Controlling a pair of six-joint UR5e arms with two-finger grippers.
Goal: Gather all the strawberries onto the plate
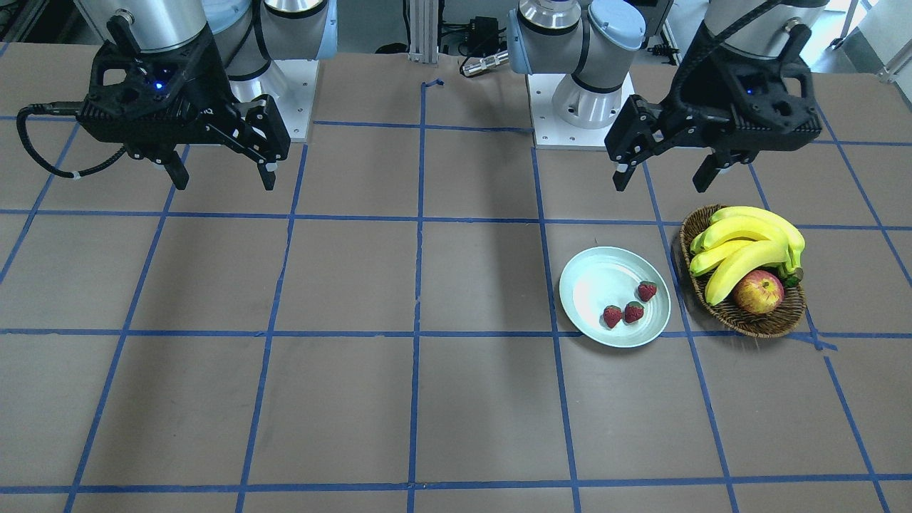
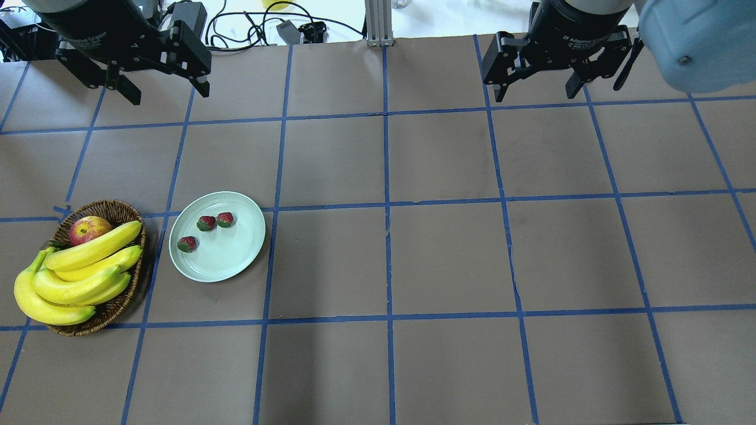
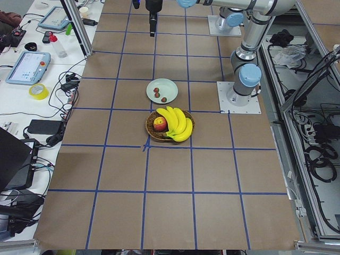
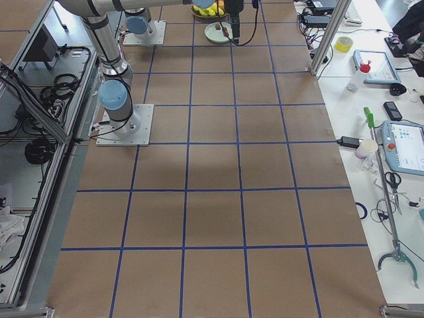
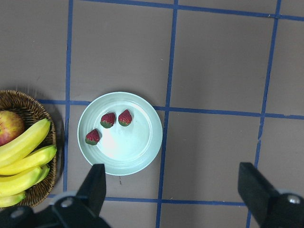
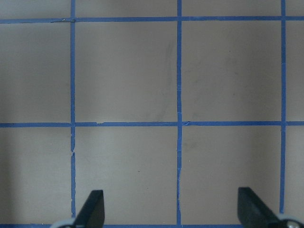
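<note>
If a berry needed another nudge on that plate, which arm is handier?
The left. The plate, already holding all three strawberries, lies on that arm's side of the table, and the left gripper hangs open above that side. The right gripper hangs far across.

Left tool (image 1: 661, 182) and right tool (image 1: 224, 182) hang high, jaws wide apart.
</note>
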